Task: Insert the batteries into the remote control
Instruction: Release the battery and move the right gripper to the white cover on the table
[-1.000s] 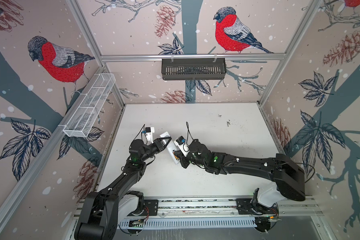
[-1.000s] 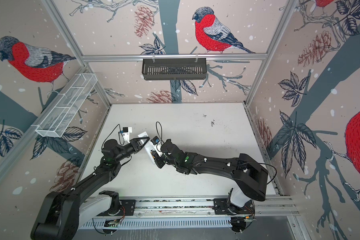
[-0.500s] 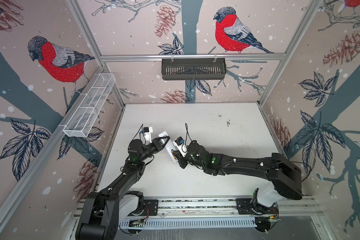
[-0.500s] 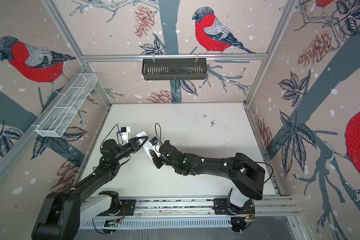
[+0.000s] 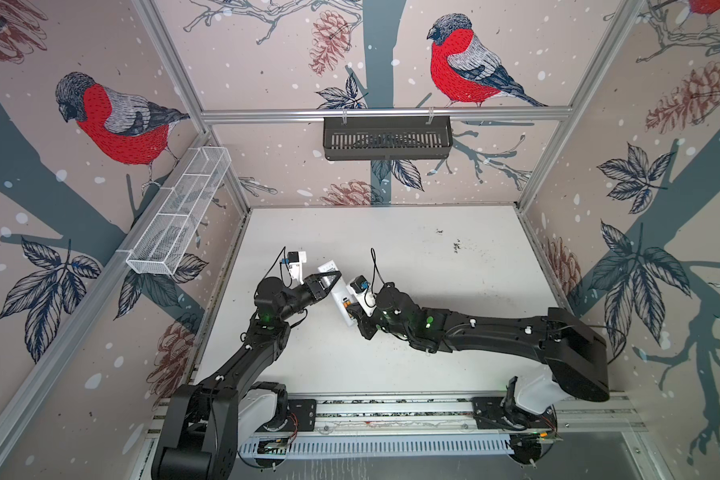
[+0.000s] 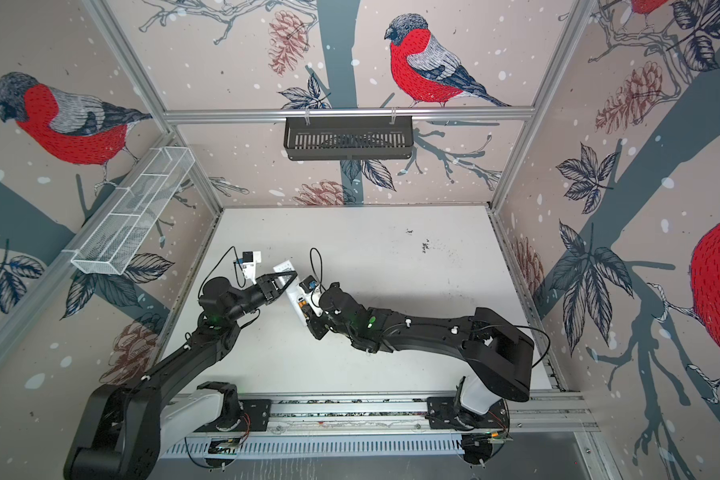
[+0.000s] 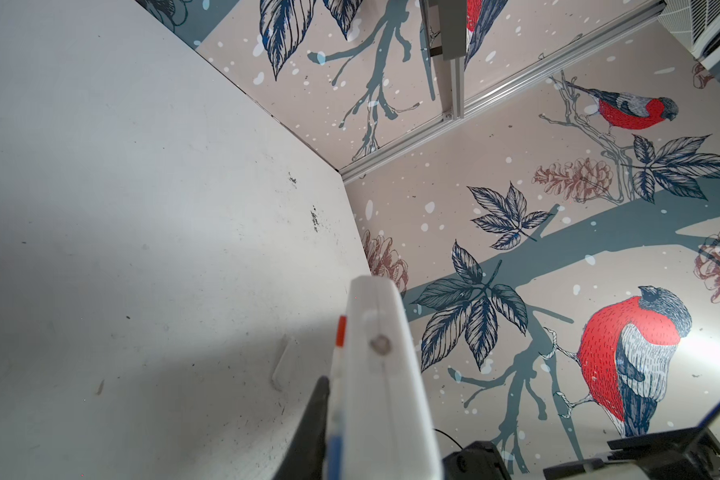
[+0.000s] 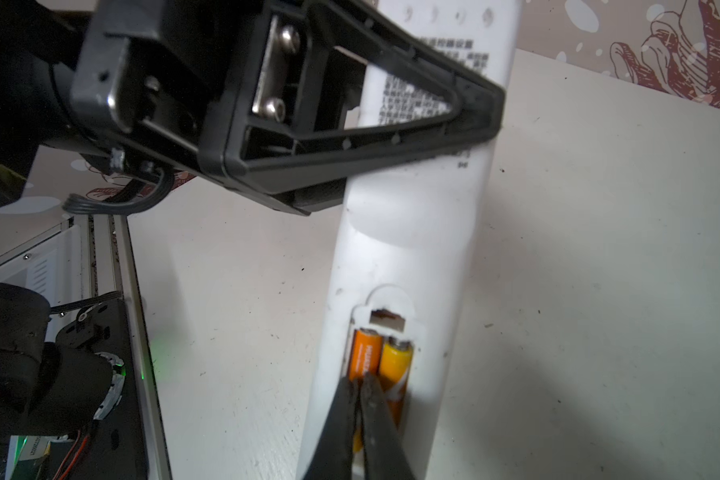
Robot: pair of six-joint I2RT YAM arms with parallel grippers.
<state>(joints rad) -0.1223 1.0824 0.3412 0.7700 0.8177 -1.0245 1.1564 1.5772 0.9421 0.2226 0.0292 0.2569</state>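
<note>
Walls (image 5: 267, 62) papered with red-breasted birds and pine cones close in a white, scuffed counter (image 5: 433, 257). The left arm (image 5: 242, 365) and right arm (image 5: 495, 332) both reach in from the front rail and meet left of the counter's middle in both top views. A black basket (image 5: 387, 143) hangs on the back wall and a wire basket (image 5: 179, 216) on the left wall.

The remote (image 8: 408, 232) sits between the two arms, plain back up, with printed text near its far end and its battery bay uncovered. The left hand (image 5: 332, 277) is clenched across the remote's far half, grasping it, one finger over the back. Whether the remote's near end touches the counter I cannot tell.

The right hand (image 8: 360, 395) is clenched with nothing between its fingers, and its tips come down onto the bay. The batteries (image 8: 366, 353) lie side by side inside that bay, one orange, one yellower, with the fingertips over the orange one.
</note>
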